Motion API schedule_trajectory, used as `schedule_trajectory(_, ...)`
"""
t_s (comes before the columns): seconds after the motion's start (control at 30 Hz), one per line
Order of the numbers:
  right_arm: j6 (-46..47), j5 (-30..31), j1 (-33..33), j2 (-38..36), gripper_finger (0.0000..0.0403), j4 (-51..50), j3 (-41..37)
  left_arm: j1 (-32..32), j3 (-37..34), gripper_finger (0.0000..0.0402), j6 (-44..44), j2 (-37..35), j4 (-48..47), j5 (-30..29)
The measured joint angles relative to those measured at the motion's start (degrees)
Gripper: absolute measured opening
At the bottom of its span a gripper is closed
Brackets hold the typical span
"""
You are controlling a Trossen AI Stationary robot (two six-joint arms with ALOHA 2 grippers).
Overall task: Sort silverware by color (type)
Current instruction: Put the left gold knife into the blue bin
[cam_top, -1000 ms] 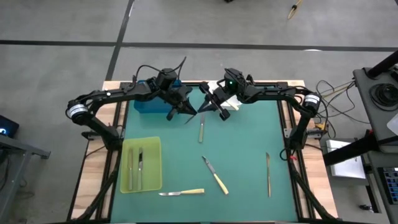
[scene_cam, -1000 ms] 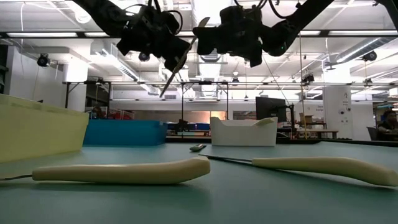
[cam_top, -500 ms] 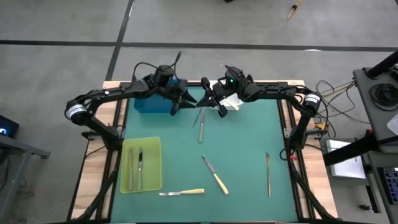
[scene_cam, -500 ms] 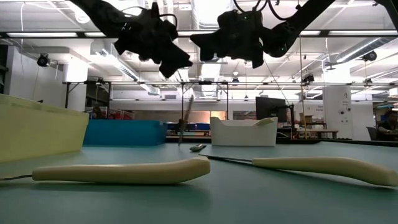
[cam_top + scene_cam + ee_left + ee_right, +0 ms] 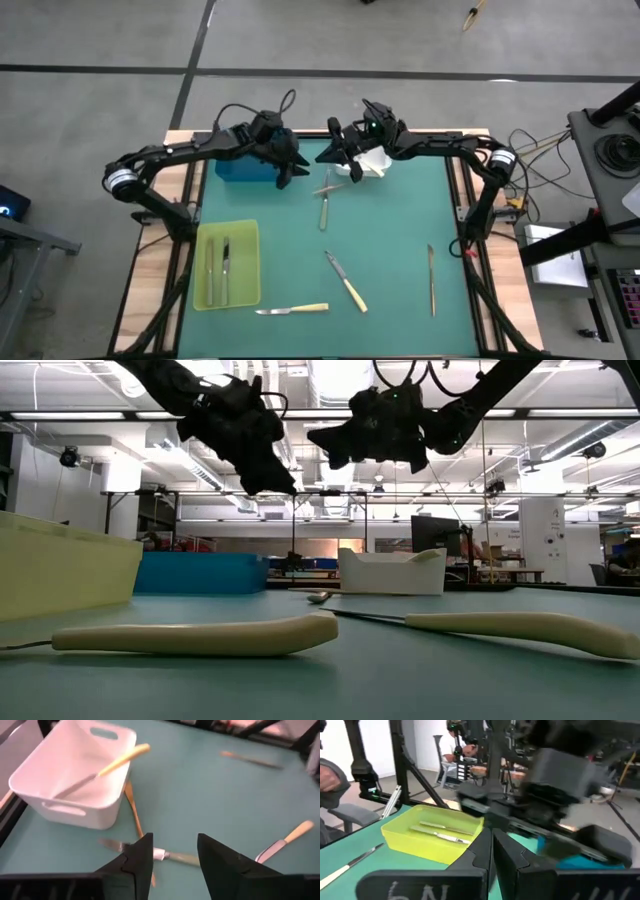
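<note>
The left gripper (image 5: pixel 172 857) hung with fingers apart — empty — above two crossed utensils (image 5: pixel 135 815). The right gripper (image 5: pixel 492 851) was clenched on nothing, beside the white tray (image 5: pixel 75 775).

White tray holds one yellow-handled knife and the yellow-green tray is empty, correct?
Not quite. The white tray does hold one yellow-handled knife, but the yellow-green tray is not empty: the high view shows two utensils lying in it.
</note>
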Motion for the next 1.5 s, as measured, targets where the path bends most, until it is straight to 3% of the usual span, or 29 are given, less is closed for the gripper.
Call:
schedule_trajectory(0.13,0.8,1.1,-0.9,-1.1,0.0008,-3.4,0.0,-2.9,0.0,0.0130,0.2,0.0,-0.5,-4.6)
schedule_trajectory(0.3,-5.3,7.4,-0.3,-5.9,0.0008,-16.6,0.0,-8.0,0.0,0.0130,0.7,0.0,-0.6,-18.0)
schedule_trajectory(0.43,-11.8,15.7,1.8,-10.5,0.0008,-28.9,0.0,-10.8,-0.3,0.0130,0.9,0.8,-0.4,-19.6)
schedule_trajectory(0.57,-13.8,21.0,3.8,-14.7,0.0008,-34.5,-1.9,-12.1,-0.5,0.0130,-0.5,2.8,-0.4,-19.9)
schedule_trajectory(0.8,-11.0,29.3,6.0,-24.1,0.0008,-30.6,-9.8,-14.7,-0.7,0.0157,-2.4,10.5,4.6,-21.0)
schedule_trajectory(0.93,-10.5,32.6,6.5,-29.0,0.0008,-30.7,-13.3,-15.8,0.7,0.0179,-2.8,15.7,7.6,-27.4)
schedule_trajectory(1.1,-10.7,32.8,6.5,-33.0,0.0008,-30.3,-16.0,-16.1,4.8,0.0185,-3.0,21.3,7.9,-32.1)
schedule_trajectory(1.5,-12.6,33.2,6.4,-34.0,0.0008,-29.4,-17.0,-16.1,12.2,0.0170,-2.8,29.6,8.2,-32.4)
